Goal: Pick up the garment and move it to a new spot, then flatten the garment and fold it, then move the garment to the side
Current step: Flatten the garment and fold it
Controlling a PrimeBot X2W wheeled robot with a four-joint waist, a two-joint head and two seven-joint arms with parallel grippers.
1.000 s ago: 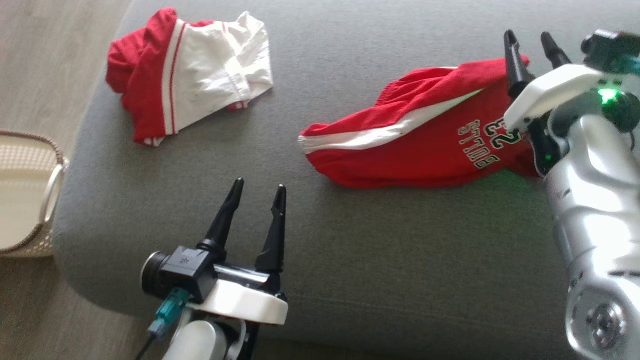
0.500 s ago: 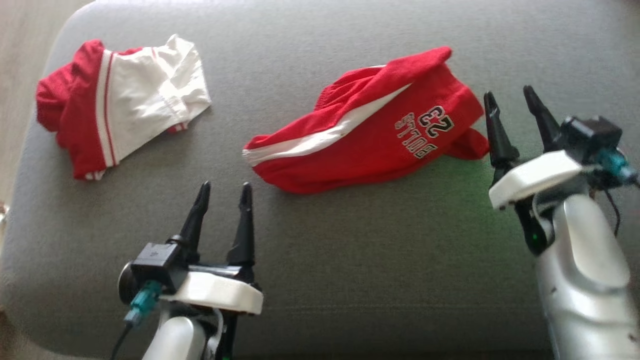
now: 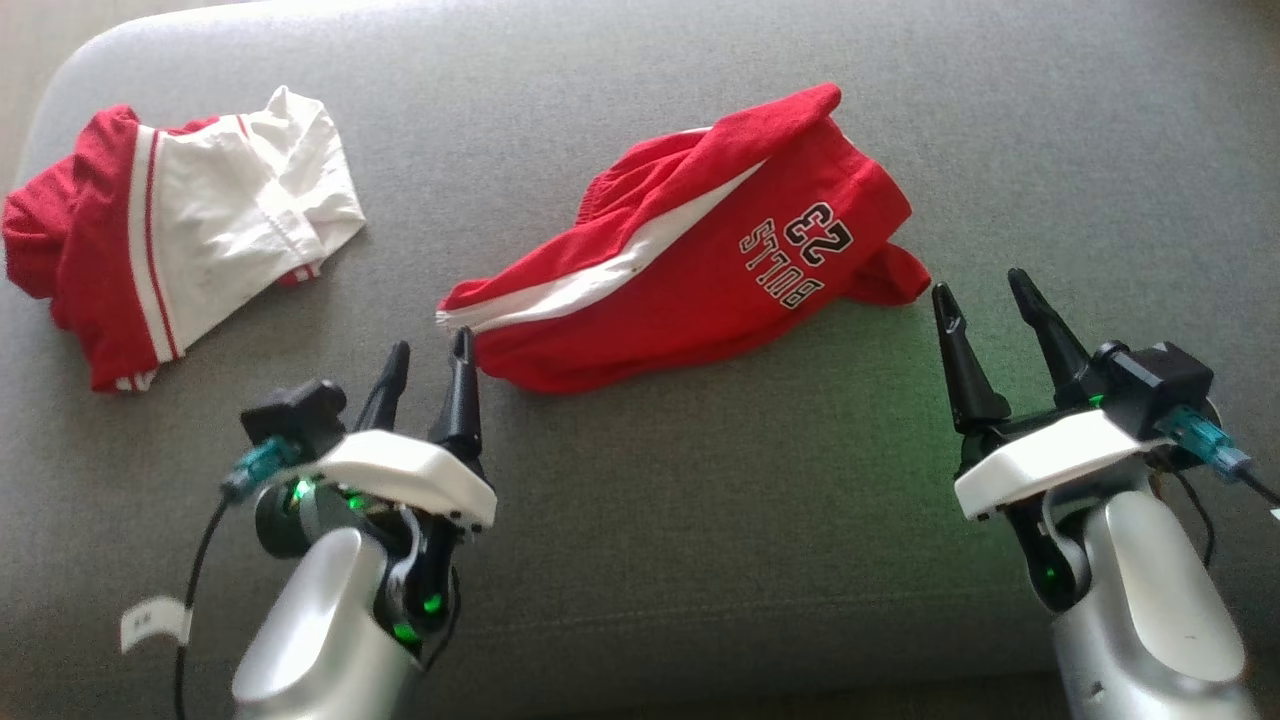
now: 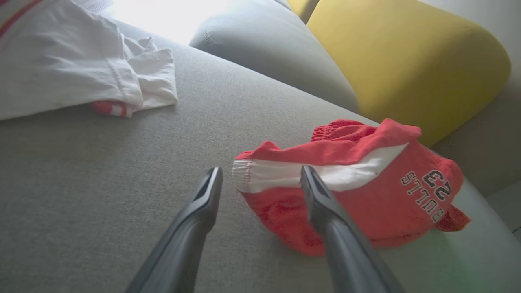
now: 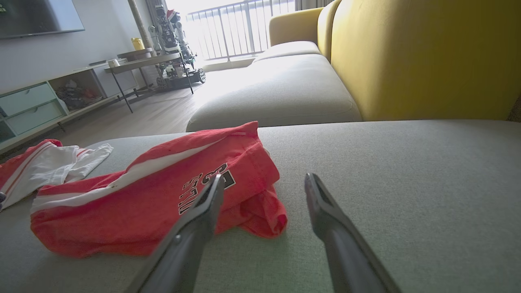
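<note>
The crumpled red cloth shorts [image 3: 690, 270], with a white side stripe and "BULLS 23" lettering, lie near the middle of the grey fabric sofa cushion [image 3: 700, 500]. At 7 o'clock from them the left tool [image 3: 431, 342] hangs with fingers parted, holding nothing, its tips just beside the striped hem. At 4 o'clock the right tool [image 3: 979, 283] is spread wider, also empty. A rumpled red-and-white garment [image 3: 190, 250] lies at 10 o'clock, well apart.

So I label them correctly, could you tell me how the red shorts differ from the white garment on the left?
The red shorts are mostly red with one white stripe; the white garment is largely white with a red side. The red shorts bear BULLS 23 lettering; the white garment shows none. Both lie crumpled on the grey cushion.
</note>
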